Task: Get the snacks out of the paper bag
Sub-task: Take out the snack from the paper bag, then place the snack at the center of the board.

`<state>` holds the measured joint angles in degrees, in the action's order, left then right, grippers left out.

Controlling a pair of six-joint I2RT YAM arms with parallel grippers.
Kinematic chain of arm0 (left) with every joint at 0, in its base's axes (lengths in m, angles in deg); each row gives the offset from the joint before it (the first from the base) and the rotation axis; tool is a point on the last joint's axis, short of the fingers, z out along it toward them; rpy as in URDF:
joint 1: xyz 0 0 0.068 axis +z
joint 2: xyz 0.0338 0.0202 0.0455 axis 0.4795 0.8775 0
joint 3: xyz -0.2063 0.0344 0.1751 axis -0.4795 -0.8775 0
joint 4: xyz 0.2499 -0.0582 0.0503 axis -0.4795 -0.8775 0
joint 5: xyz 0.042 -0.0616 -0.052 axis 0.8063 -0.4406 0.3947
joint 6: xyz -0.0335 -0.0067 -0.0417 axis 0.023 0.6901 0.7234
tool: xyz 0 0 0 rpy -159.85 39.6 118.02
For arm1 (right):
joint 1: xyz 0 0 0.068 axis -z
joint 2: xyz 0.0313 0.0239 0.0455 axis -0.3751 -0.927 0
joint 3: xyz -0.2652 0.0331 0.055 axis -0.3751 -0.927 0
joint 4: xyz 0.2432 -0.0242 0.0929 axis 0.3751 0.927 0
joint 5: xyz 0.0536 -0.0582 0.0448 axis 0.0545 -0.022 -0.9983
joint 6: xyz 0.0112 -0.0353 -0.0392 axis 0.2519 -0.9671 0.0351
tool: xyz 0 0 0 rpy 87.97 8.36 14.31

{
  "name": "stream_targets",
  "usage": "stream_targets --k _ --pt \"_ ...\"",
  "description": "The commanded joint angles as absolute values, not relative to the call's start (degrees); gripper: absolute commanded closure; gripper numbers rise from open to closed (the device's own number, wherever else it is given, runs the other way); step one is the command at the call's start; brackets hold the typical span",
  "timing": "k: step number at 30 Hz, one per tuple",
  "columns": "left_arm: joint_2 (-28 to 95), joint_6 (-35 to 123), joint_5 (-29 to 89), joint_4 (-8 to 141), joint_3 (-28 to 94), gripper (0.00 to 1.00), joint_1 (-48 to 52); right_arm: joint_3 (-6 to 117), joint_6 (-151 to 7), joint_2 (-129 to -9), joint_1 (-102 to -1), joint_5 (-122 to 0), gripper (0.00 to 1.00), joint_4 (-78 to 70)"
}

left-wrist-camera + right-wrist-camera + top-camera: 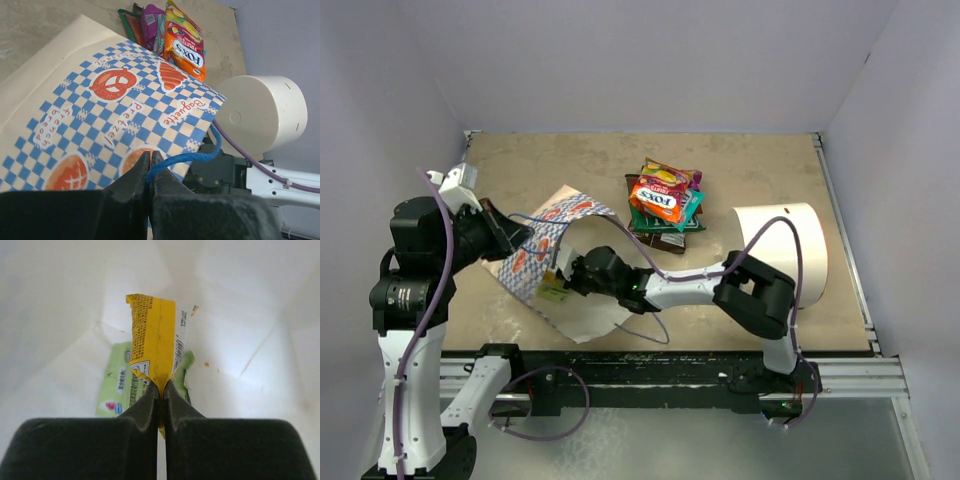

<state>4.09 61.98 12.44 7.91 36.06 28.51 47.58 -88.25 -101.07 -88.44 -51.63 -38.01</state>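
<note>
The white paper bag (542, 240) with blue checks and orange logos lies on its side at the table's left, its mouth toward the right arm; it fills the left wrist view (115, 105). My left gripper (149, 159) is shut on the bag's blue string handle (190, 157). My right gripper (161, 390) is at the bag's mouth (562, 282), shut on a yellow snack packet (155, 340). A light green packet (122, 385) lies behind it inside the bag. A pile of snacks (665, 203), orange, magenta, teal and dark, lies on the table.
A plain white cylinder (790, 250) lies on its side at the right, next to the right arm's elbow. Grey walls close the table on three sides. A metal rail runs along the near edge.
</note>
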Motion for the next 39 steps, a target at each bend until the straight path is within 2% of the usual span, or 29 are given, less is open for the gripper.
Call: stream_targets --k 1,17,23,32,39 --pt "2.9 62.6 15.9 11.1 36.7 1.0 28.4 43.5 -89.1 -94.8 -88.4 -60.6 1.0 -41.2" --pt "5.7 63.2 16.1 16.9 38.5 1.0 28.4 40.6 -95.0 -82.0 -88.3 -67.4 1.0 -30.1" --pt "6.9 61.7 15.7 18.3 38.6 1.0 28.4 43.1 -93.9 -76.4 -88.3 -61.1 1.0 -26.7" --pt "9.8 62.1 29.3 8.4 42.3 1.0 28.4 38.4 -99.7 -58.7 -88.4 -60.7 1.0 -17.6" --pt "8.4 62.0 31.9 7.6 42.4 1.0 28.4 40.6 -101.5 -51.8 -88.0 -50.5 1.0 -14.9"
